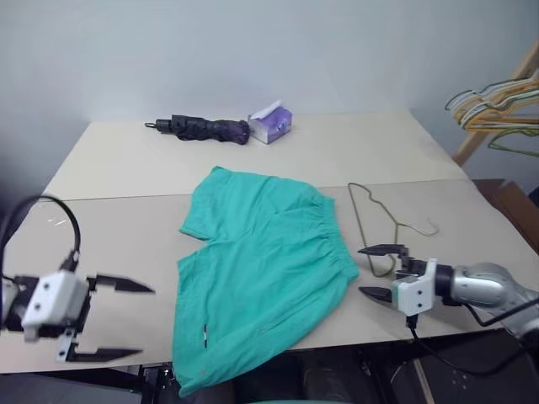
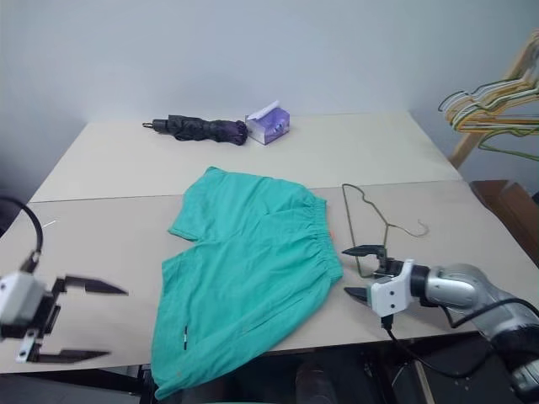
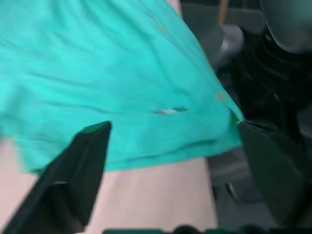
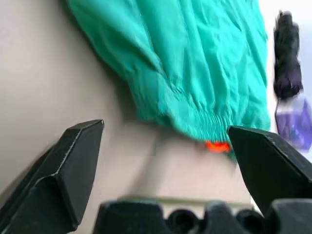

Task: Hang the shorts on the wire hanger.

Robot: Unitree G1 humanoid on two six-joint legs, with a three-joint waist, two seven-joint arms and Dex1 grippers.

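One pair of teal-green shorts [image 1: 257, 273] lies spread flat across the middle of the desk [image 1: 118, 160], its lower leg hanging over the near edge and its gathered waistband turned toward the desk's right side. A small orange tag [image 4: 217, 146] shows at the waistband. Just beside that waistband, nearer the right edge, the wire hanger [image 1: 376, 225] lies flat on the desk, its hook curling toward the right. My right gripper [image 1: 378, 271] hovers near the near right corner, fingers spread wide and empty, between the waistband and the hanger's lower end. My left gripper [image 1: 114, 320] hangs over the near left corner, likewise spread wide and grasping nothing, pointing toward the shorts' leg. At the far edge a folded black umbrella [image 1: 202, 128] rests just beside a purple tissue pack [image 1: 271, 124]. Beyond the right side, a bunch of coloured hangers [image 1: 497, 109] hangs from a wooden rack [image 1: 495, 103].
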